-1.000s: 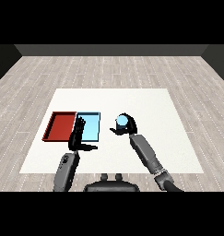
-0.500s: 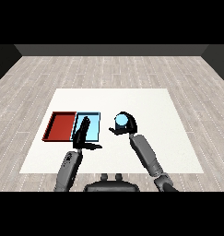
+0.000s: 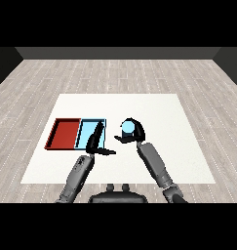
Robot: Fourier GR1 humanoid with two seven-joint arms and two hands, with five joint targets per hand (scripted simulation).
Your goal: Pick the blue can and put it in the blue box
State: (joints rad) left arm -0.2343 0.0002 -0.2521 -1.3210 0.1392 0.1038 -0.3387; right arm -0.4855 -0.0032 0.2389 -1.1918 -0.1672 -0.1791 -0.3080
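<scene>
On the white table (image 3: pixel 154 112) I count two trays, one can and two hands. At about nine o'clock from the table's middle lie the red tray (image 3: pixel 64 134) and the blue tray (image 3: pixel 88 132), side by side and touching, the red one on the outer side. Only one blue can (image 3: pixel 127 128) is to see, just right of the blue tray, toward three o'clock from it, and it is not inside any tray. The right hand (image 3: pixel 133 133) is curled round this can, with dark fingers over its top and its right side, so only the pale round face of the can shows; its lower part is hidden, and I cannot tell if it stands on the table or is lifted. The left hand (image 3: pixel 96 143) lies over the near right corner of the blue tray, at five o'clock of it, with fingers straight and thumb pointing right, holding nothing. It covers this corner. Both grey forearms are cut off at the lower edge of the view.
</scene>
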